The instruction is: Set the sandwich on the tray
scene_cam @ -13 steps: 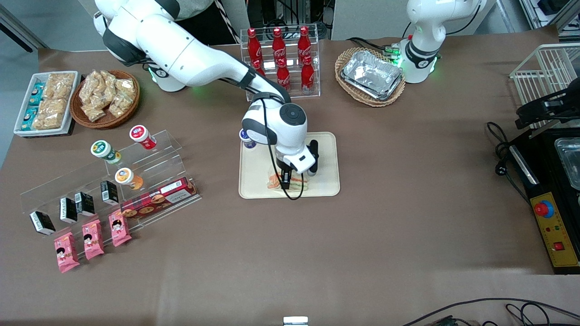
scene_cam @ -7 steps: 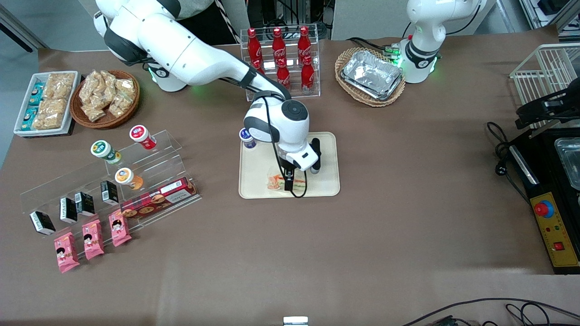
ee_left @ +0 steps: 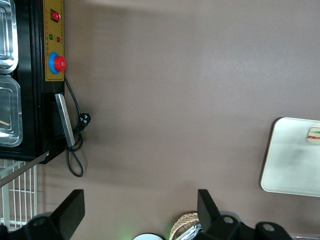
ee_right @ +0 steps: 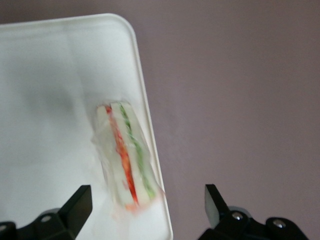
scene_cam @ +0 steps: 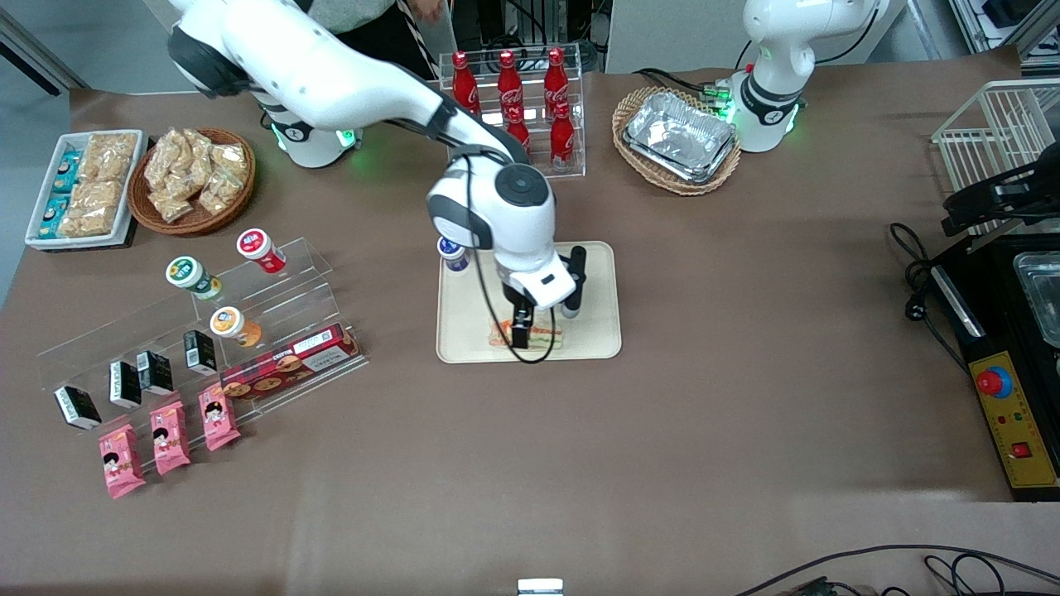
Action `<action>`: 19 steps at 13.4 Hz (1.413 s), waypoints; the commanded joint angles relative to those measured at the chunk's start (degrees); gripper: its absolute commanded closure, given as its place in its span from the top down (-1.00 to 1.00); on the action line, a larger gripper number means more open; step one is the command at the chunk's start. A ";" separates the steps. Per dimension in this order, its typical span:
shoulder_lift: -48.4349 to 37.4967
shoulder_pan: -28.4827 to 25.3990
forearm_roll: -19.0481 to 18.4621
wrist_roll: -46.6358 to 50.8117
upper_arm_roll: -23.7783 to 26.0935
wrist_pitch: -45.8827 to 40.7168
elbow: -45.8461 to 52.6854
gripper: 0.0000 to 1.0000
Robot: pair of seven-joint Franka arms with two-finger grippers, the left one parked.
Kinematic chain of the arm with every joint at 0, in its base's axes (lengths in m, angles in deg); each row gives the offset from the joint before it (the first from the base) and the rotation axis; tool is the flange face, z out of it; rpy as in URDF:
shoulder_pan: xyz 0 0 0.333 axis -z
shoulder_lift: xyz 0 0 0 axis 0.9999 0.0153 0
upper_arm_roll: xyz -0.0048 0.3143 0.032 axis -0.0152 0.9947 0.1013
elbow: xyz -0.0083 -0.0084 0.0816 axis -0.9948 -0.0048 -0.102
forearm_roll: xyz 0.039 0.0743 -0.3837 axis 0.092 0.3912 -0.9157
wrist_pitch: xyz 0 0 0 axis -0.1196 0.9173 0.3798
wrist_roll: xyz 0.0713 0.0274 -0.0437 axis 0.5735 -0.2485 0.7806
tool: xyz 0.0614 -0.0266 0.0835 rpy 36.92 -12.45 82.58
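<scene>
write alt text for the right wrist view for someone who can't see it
A wrapped sandwich with red, green and orange filling lies on the pale tray, close to the tray's rim and a rounded corner, on a brown table. The open gripper hangs above it, its two dark fingers apart and touching nothing.

— What stands near the claw?
— It hangs spread above the sandwich, which lies on the tray against its near rim; a small cup sits at one corner.
— Open room?
— Bare counter nearer the front camera.
</scene>
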 commanded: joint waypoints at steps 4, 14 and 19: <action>-14.78 8.21 9.12 -4.02 0.19 -11.48 -0.88 1.00; -30.35 27.72 21.59 -4.11 -1.38 -27.91 -0.54 1.00; -36.24 27.82 27.84 -4.02 -14.46 -28.54 -0.62 1.00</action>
